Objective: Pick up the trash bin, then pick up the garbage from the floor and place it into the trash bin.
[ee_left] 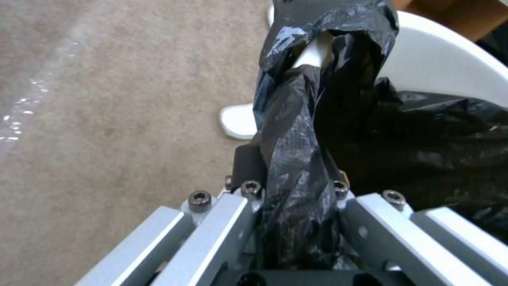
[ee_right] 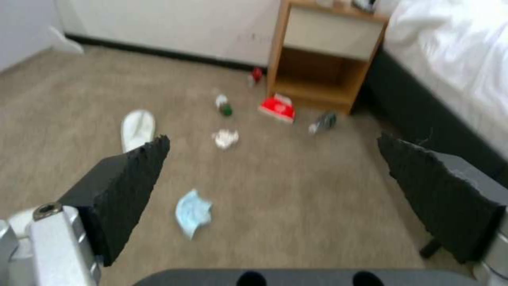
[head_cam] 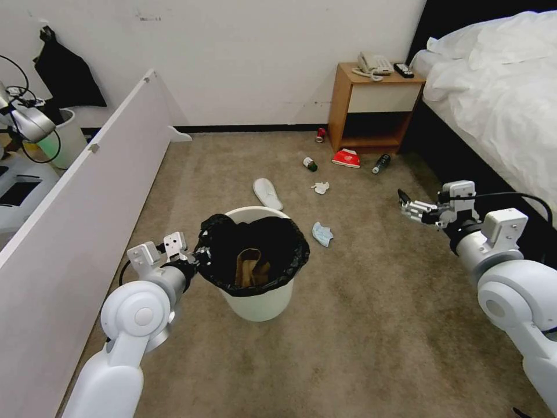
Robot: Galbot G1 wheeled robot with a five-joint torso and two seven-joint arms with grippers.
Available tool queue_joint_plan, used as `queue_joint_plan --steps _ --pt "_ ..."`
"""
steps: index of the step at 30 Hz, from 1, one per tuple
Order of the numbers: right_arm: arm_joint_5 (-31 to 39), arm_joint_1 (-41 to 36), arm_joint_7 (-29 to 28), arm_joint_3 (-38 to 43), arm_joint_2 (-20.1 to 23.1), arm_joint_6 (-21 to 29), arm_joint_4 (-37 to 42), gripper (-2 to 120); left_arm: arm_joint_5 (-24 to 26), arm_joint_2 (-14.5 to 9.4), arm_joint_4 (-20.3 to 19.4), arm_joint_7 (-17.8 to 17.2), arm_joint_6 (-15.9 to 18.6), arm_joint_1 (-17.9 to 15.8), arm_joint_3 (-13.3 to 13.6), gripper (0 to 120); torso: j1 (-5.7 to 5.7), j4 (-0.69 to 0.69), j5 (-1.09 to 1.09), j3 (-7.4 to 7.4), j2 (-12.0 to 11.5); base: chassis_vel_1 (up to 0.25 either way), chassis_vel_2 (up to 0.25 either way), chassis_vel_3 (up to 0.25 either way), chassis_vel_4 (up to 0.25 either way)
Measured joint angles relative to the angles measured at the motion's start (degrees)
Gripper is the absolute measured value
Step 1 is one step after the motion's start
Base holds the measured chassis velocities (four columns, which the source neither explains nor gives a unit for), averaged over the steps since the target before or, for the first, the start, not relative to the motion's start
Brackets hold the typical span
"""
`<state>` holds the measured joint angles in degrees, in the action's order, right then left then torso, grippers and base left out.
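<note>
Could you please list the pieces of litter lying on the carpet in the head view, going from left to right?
Flat white slipper → small green-bottomed bottle → crumpled white tissue and red can, level with each other → pale blue wad → red packet → dark bottle with a white label.
</note>
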<state>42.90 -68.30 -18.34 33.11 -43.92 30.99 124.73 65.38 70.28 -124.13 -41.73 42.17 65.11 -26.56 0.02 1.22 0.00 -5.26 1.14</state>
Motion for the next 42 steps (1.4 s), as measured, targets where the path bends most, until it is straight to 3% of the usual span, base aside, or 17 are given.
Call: queue_joint_plan --steps 10,26,42 --pt "2.1 -2.7 -0.8 -0.9 -2.2 2.3 -1.0 100 0.6 -0.2 -1.2 -2.0 0.0 0.8 -0.5 5 0.00 0.00 0.00 0.00 0.0 0.000 0.000 0.000 0.000" --pt "-3.6 -7.2 1.6 -0.9 -3.7 -0.3 -2.4 100 4.0 -1.0 -2.6 -5.8 0.0 0.9 -0.6 5 0.00 0.00 0.00 -0.01 0.0 0.000 0.000 0.000 0.000" --pt "-5.6 -6.4 4.2 -2.0 -4.7 -2.8 -3.8 100 4.5 -0.9 -1.9 -6.0 0.0 -0.2 -0.6 5 0.00 0.00 0.00 0.00 0.0 0.000 0.000 0.000 0.000"
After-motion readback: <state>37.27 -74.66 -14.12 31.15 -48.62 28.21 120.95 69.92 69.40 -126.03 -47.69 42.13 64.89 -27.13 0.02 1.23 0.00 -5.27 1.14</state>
